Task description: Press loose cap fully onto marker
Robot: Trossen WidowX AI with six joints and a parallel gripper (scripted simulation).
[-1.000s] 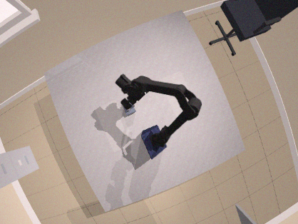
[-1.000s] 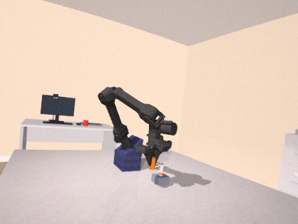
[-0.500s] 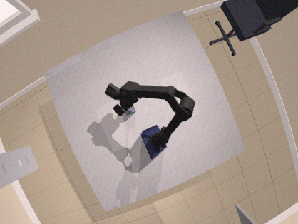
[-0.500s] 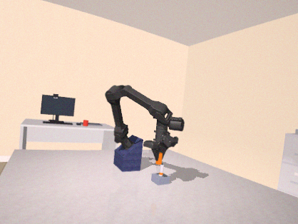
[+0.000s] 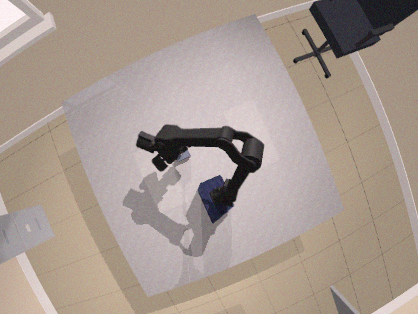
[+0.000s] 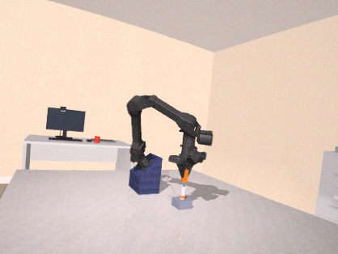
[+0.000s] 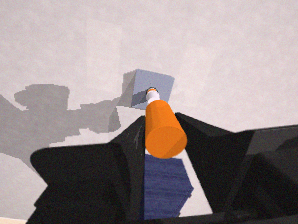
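Pale tabletop (image 5: 240,65) (image 6: 81,218) (image 7: 240,30), desk far left in exterior. We see the orange cap (image 6: 185,175) (image 7: 163,131) right of centre there, over the upright marker (image 6: 183,192) (image 7: 153,96), likely for lining up before the press. Tool (image 6: 184,176) (image 7: 159,118) is partly closed, gripping the cap. Holder block (image 5: 184,155) (image 6: 182,203) (image 7: 159,84) presumably steadies the marker. Exterior shows cap and marker apart; top hides the cap; wrist overlaps them.
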